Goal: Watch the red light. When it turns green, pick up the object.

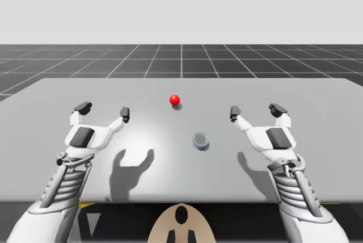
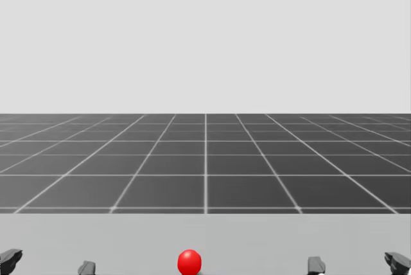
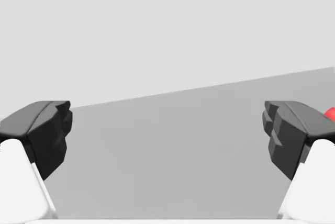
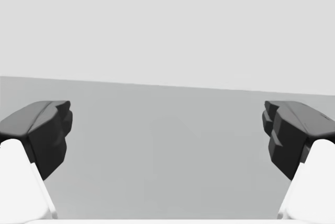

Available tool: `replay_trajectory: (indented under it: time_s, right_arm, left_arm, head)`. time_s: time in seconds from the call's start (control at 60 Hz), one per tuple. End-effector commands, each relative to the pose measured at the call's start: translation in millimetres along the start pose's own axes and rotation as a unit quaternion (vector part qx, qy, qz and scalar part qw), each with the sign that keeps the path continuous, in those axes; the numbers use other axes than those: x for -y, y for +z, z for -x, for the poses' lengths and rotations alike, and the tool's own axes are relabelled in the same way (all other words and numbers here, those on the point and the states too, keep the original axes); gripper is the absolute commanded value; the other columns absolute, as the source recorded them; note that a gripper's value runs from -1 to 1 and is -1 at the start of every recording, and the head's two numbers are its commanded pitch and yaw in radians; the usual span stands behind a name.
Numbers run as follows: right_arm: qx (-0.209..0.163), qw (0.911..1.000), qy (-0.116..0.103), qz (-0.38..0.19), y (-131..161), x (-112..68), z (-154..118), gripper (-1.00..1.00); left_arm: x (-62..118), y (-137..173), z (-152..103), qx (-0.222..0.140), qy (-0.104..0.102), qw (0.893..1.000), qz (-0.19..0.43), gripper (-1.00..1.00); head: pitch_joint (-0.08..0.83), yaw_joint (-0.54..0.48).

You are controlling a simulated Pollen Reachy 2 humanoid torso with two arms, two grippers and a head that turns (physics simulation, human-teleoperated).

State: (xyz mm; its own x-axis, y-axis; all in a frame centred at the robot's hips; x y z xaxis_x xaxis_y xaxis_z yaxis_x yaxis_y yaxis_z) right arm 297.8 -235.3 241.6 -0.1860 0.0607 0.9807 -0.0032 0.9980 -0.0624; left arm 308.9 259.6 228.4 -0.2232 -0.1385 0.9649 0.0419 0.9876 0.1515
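You have the light (image 1: pixel 174 100) showing red. It is a small ball sitting on the counter (image 1: pixel 317 141), about midway across and farther out than both end effectors. The object (image 1: pixel 201 140) is a small, round, silvery-blue thing lying on the counter, nearer to the robot than the light and a little to the right of it. It sits apart from the light, and nothing touches it.

The left end effector (image 1: pixel 104 110) hovers over the left part of the counter with its 2 fingers spread wide and nothing between them. In its wrist view you see bare counter between the dark fingertips (image 3: pixel 47 130), and a sliver of the red light shows just beyond 1 finger, outside the gap.

The right end effector (image 1: pixel 256 110) hovers over the right part of the counter, also spread wide and holding nothing. Its wrist view gives you bare counter ahead, between the fingers.

The object lies between the 2 end effectors, closer to the right one and level with its palm rather than its fingertips. Each arm casts a shadow on the counter.

In the head view, the light sits low in the middle with 2 fingertips on each side of it. A dark gridded floor (image 2: pixel 205 159) stretches beyond the counter's far edge.
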Motion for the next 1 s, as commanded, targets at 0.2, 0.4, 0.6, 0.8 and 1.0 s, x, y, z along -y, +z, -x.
replay_trajectory:
  time_s: [0.2,0.4,0.6,0.8,1.0]
  right_arm:
    - [-0.014,0.999,-0.022,0.035,5,3.5,0,-1.0]
    - [-0.005,0.9988,0.001,0.048,2,3.8,5,-1.0]
    - [-0.012,0.9987,0.009,0.049,0,4.9,10,-1.0]
    - [-0.011,0.9988,0.01,0.047,0,4.4,10,-1.0]
    - [-0.012,0.9989,0.009,0.044,0,3.9,10,-1.0]
  left_arm:
    - [-4.8,2,2,-0.019,0.003,1.0,-0.004,-1.0]
    - [-4.9,-1,6,-0.046,-0.002,0.999,-0.016,-1.0]
    - [-4.6,-2,8,-0.053,-0.004,0.998,-0.017,-1.0]
    - [-5.0,-3,8,-0.052,-0.008,0.998,-0.016,-1.0]
    - [-5.5,-2,7,-0.051,-0.004,0.999,-0.015,-1.0]
  head:
    - [0.101,0.0]
    - [0.264,0.0]
    - [0.377,0.02]
    - [0.422,0.04]
    - [0.425,0.06]
